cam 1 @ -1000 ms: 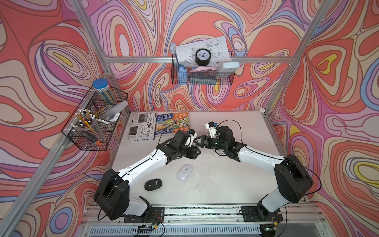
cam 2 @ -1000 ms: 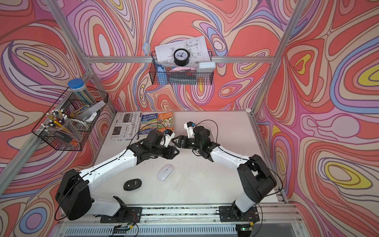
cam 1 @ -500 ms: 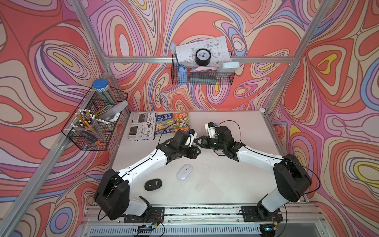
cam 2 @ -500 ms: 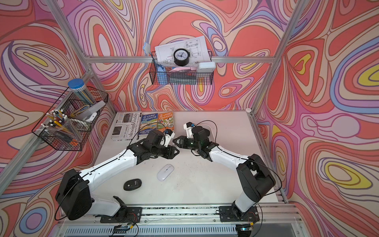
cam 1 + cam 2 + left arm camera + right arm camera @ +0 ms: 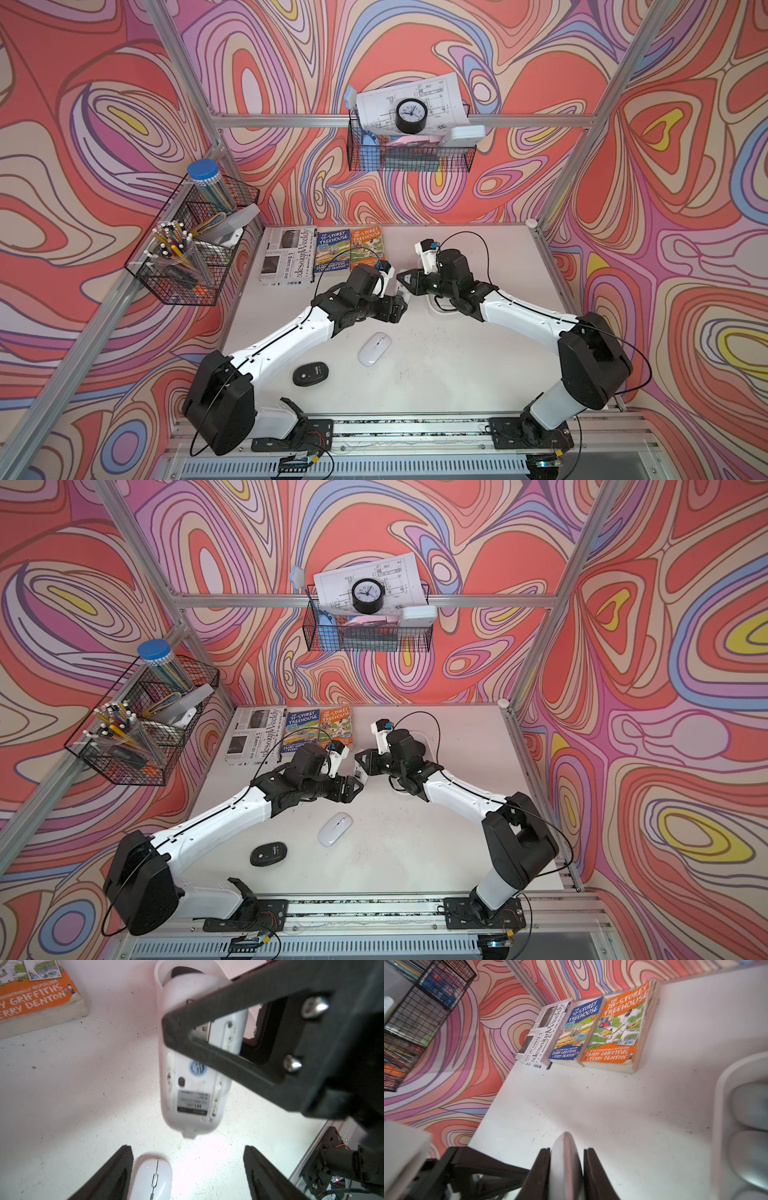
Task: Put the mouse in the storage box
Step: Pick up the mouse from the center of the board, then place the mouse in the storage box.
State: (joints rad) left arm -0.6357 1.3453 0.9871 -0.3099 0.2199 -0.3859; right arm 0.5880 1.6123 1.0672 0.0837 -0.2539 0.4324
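I've got the right gripper [image 5: 566,1154] clamped edge-on around the mouse [image 5: 193,1084] - it's off the table [image 5: 457,374], underside facing the left wrist view. Left gripper [image 5: 188,1149] has its jaws apart, gripping nothing, just beside the mouse. Storage box [image 5: 724,1088] sits under the right arm. White mouse [image 5: 375,349] and black mouse [image 5: 311,374] lie on the table.

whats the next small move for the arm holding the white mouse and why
Probably swing the right gripper over to the shallow white plastic storage box beside it. Its jaws are shut edge-on on the flat white computer mouse, and the left gripper stands open and apart from it, so nothing seems to hold the mouse back.
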